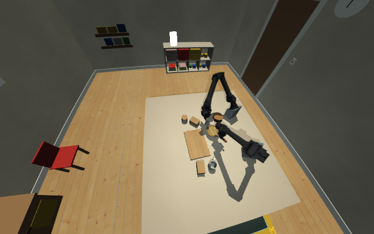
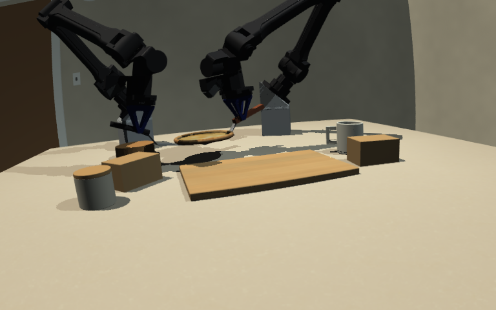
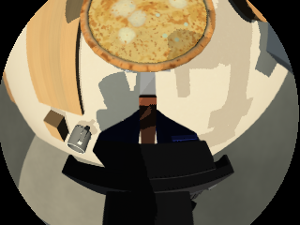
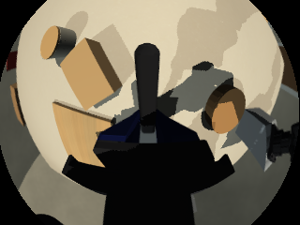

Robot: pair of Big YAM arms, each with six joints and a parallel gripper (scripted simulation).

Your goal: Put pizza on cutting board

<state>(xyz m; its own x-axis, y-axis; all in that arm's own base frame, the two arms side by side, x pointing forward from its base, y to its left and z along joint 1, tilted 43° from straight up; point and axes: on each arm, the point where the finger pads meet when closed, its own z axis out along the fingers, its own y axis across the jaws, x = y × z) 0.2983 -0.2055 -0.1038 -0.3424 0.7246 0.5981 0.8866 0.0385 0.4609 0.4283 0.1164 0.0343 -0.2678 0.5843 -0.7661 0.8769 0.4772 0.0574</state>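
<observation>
The pizza (image 2: 203,136) lies on the blade of a brown-handled turner (image 2: 252,110) and hangs a little above the table, just behind the cutting board's (image 2: 267,172) far left corner. Its shadow falls on the table beside that corner. My left gripper (image 2: 237,113) is shut on this turner's handle; in the left wrist view the pizza (image 3: 146,15) fills the top and the board (image 3: 52,56) lies to its left. My right gripper (image 2: 138,124) is shut on a black turner (image 4: 146,82) and holds it off the table, left of the pizza and apart from it.
A lidded canister (image 2: 94,186), a wooden block (image 2: 133,170) and a low round wooden piece (image 2: 134,147) stand left of the board. A mug (image 2: 347,137) and another block (image 2: 372,148) stand at its right end. A grey stand (image 2: 276,117) is behind.
</observation>
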